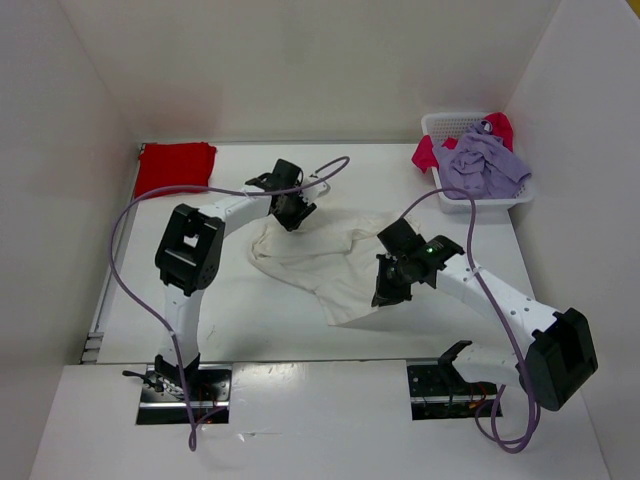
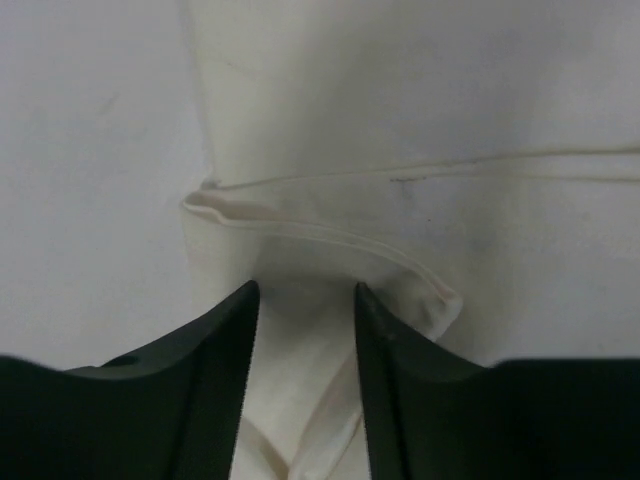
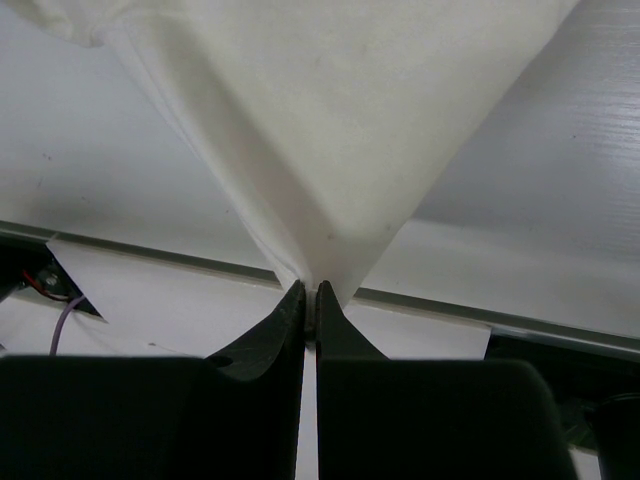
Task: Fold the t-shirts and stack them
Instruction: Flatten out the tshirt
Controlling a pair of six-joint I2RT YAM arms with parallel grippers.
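Note:
An off-white t-shirt [image 1: 318,256] lies crumpled mid-table. My left gripper [image 1: 293,212] is down at its far left edge. In the left wrist view the left gripper [image 2: 305,292] is open, its jaws apart astride a hemmed fold of the shirt [image 2: 420,120]. My right gripper [image 1: 389,290] is at the shirt's near right part. Seen from the right wrist, this gripper [image 3: 311,290] is shut on a pinch of the off-white cloth [image 3: 330,120], which rises in a taut peak. A folded red t-shirt [image 1: 175,165] rests at the back left.
A white mesh basket [image 1: 478,204] at the back right holds a lavender t-shirt [image 1: 487,165] and a pinkish red t-shirt [image 1: 426,153]. White walls enclose the table on three sides. Purple cables loop over both arms. The table's near edge [image 3: 500,325] runs just below the right gripper.

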